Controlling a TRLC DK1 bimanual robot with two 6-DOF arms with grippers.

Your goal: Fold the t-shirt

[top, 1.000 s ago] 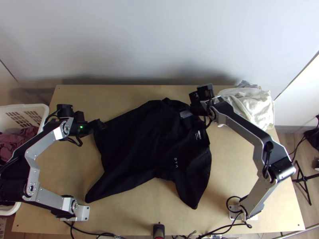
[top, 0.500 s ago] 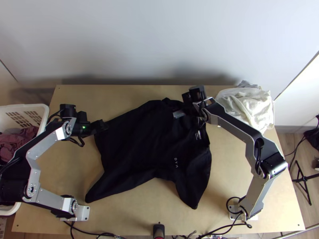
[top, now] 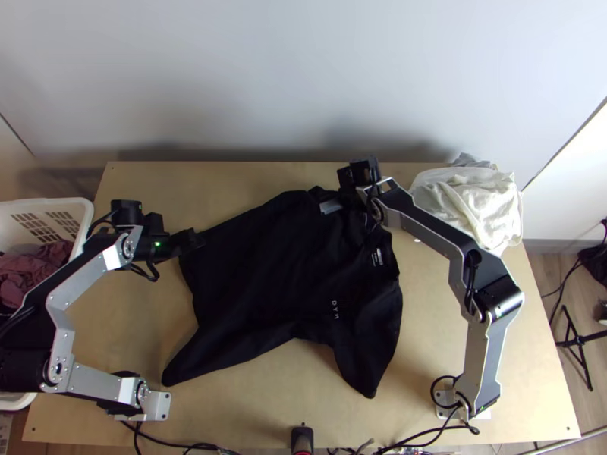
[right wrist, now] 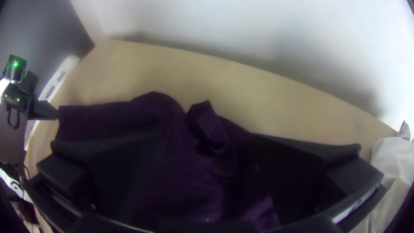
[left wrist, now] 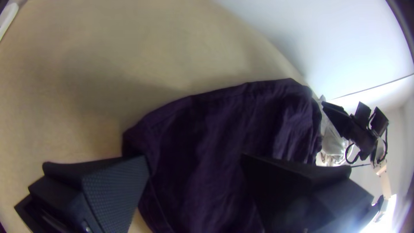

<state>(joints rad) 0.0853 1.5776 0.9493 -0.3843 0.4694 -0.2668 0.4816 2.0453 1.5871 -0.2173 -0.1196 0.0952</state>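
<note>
Since the earlier frames, the right pincer (right wrist: pixel 206 138) has travelled along the far side of the t-shirt (top: pixel 277 284), away from the pale cloths (top: pixel 470 205) and toward the left pincer (left wrist: pixel 195 159), which remains at nearly the same place. We see both pincers released, their fingers standing well apart, with dark fabric lying between them in each wrist view.

The t-shirt is spread on the counter (top: pixel 448 318), not folded. Its long axis goes from the left pincer, near the far hem corner (left wrist: pixel 133 140), across to the collar (top: pixel 391 258), which is on the right arm's side of the right pincer. The right pincer is over the far sleeve and shoulder, where we see a small raised fold (right wrist: pixel 211 129) between its fingers. The near sleeve (top: pixel 366 360) lies well apart from both pincers, toward the bases.

We judge that the right pincer should line up with the left pincer on this far side, so both can grasp and fold toward us.
</note>
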